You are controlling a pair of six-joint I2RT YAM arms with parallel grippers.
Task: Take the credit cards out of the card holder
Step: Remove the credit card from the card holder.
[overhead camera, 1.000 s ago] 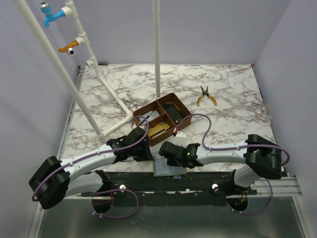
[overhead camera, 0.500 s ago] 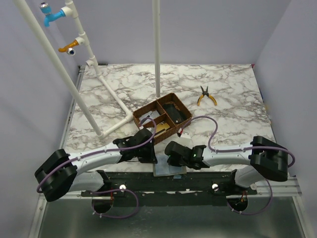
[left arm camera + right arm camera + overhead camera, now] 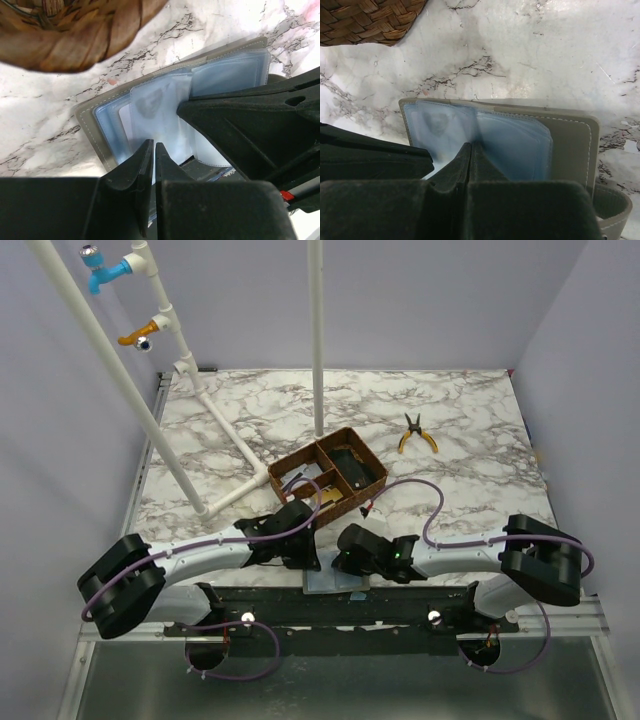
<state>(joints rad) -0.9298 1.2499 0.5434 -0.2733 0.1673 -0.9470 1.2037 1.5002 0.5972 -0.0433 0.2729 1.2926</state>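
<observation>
Card holder [image 3: 570,145]: lies open and flat on the table [image 3: 470,470], at the near edge, just in front of the woven tray [image 3: 375,475]. Grey cover down, pale blue clear sleeves up. Both arms meet over it.

Credit cards [image 3: 150,115]: pale sheets inside the sleeves, none out yet. How many there are I cannot tell.

Left tool [image 3: 152,149]: jaws drawn to a narrow slit, all but closed, tips at the near edge of a sleeve. Cannot tell whether a card edge sits between them, or sleeve film, or nothing.

Right tool [image 3: 471,147]: jaws fully together, holding nothing. Tips rest on the middle of the open holder, seemingly pinning it.

Further out: pliers [image 3: 418,433] well apart at the back right; white pipe frame [image 3: 230,435] at the back left.

Risks, as I judge them:
- If the left tool has sleeve film instead of a card, a pull drags the whole holder or tears the sleeve.
- If the right tool presses on the same sleeve, it may trap the card and the grip slips off.
- If the pinning is light, the holder may slide over the near edge.
- The tools are close together, so a sideways pull could knock one against the other.
</observation>
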